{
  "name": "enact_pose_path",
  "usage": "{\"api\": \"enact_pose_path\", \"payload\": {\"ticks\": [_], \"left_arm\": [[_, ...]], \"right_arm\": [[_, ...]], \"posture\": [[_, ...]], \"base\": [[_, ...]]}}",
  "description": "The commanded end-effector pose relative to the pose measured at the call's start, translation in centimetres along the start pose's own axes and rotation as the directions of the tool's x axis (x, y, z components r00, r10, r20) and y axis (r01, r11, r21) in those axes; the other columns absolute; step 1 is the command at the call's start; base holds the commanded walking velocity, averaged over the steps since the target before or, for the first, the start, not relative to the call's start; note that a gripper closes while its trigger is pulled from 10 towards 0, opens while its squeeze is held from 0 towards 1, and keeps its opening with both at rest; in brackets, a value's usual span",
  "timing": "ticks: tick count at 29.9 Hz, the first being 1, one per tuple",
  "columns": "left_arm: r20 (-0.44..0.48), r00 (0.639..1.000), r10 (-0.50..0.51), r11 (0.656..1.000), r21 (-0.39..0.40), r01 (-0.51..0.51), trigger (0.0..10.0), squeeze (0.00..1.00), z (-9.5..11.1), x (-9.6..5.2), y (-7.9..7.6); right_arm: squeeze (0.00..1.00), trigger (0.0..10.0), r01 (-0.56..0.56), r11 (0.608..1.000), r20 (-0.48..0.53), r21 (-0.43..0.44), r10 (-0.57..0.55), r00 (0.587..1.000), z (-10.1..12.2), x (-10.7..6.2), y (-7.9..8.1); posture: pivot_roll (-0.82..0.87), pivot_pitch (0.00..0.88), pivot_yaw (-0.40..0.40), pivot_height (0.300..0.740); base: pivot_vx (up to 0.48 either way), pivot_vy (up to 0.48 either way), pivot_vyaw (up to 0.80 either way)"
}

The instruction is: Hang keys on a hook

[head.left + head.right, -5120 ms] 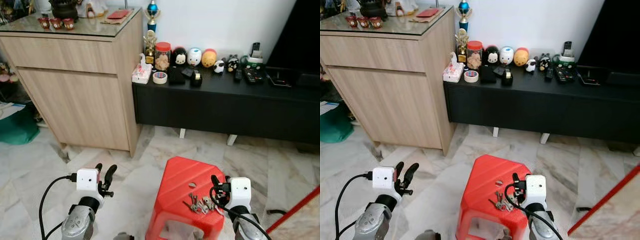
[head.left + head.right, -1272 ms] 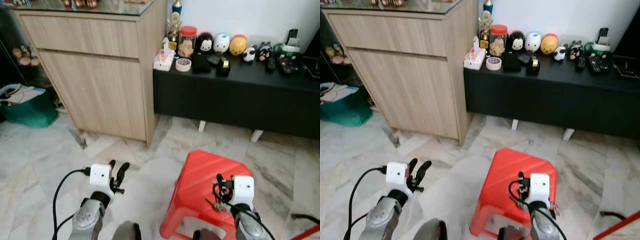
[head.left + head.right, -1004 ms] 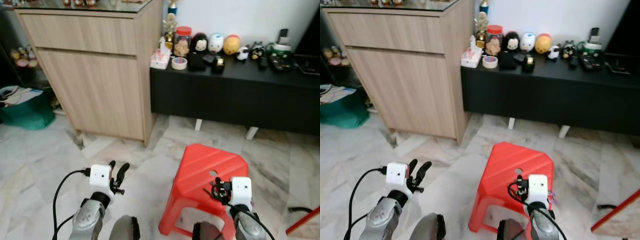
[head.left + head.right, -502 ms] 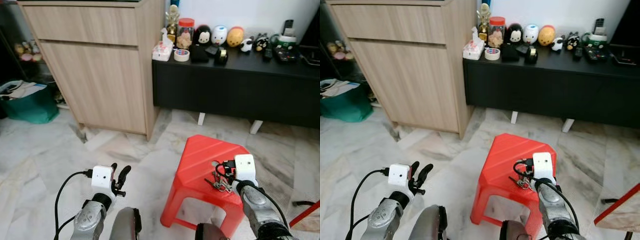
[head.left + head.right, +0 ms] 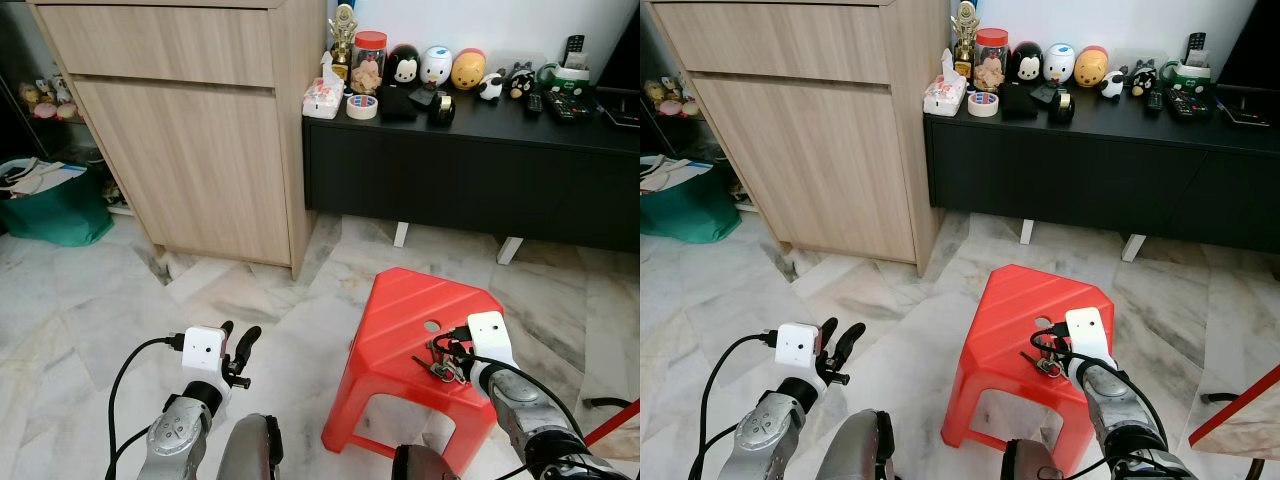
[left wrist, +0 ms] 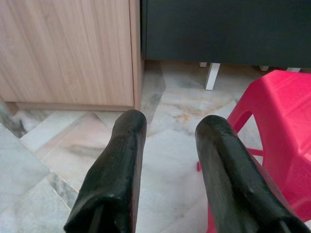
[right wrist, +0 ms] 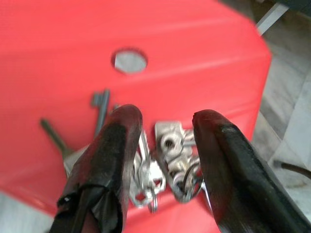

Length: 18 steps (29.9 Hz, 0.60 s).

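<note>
Keys (image 7: 163, 160), a light, loose, jangling bunch on the red stool (image 5: 400, 320), lie between the right gripper's (image 7: 160, 145) parted fingers; probably best pinched at the ring.

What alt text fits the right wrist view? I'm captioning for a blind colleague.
The right gripper reaches down with open jaws straddling a bunch of silver keys lying on a red plastic stool. A round hole in the stool top sits just beyond the keys.
</note>
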State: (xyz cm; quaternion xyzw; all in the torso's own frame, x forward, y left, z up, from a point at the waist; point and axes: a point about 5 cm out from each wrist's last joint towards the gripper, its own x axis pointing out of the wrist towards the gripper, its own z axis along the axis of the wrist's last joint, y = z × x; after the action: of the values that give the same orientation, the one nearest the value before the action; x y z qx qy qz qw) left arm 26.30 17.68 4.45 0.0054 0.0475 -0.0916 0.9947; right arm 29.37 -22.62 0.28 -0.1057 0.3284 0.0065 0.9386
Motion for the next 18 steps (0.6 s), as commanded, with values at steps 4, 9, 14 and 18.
{"api": "enact_pose_path", "payload": {"ticks": [4, 9, 14, 18], "left_arm": [[-0.019, 1.0, -0.004, 1.0, 0.008, 0.004, 10.0, 0.0, -0.32, -0.1, -0.02], [-0.021, 1.0, 0.001, 1.0, 0.006, -0.001, 10.0, 0.0, -0.38, -0.2, 0.04], [-0.02, 1.0, 0.004, 1.0, 0.007, -0.004, 10.0, 0.0, -0.38, -0.19, 0.05], [-0.022, 1.0, 0.006, 1.0, 0.008, -0.006, 10.0, 0.0, -0.4, -0.22, 0.14]], "right_arm": [[0.0, 10.0, -0.006, 1.0, -0.066, -0.029, 0.004, 0.998, -0.5, -0.1, -0.93], [0.0, 10.0, -0.019, 0.999, -0.069, -0.045, 0.016, 0.997, -0.78, -0.18, -0.98], [0.0, 10.0, -0.016, 0.999, -0.082, -0.043, 0.013, 0.997, -1.03, -0.2, -0.99], [0.0, 10.0, -0.027, 0.999, -0.092, -0.047, 0.022, 0.996, -1.16, -0.19, -0.8]], "posture": [[0.05, 0.047, -0.008, 0.602], [0.05, 0.048, -0.011, 0.602], [0.06, 0.048, -0.012, 0.602], [0.06, 0.045, -0.013, 0.602]], "base": [[0.0, 0.0, 0.0], [0.0, 0.0, 0.0], [0.0, 0.0, 0.0], [0.0, 0.0, 0.0]]}}
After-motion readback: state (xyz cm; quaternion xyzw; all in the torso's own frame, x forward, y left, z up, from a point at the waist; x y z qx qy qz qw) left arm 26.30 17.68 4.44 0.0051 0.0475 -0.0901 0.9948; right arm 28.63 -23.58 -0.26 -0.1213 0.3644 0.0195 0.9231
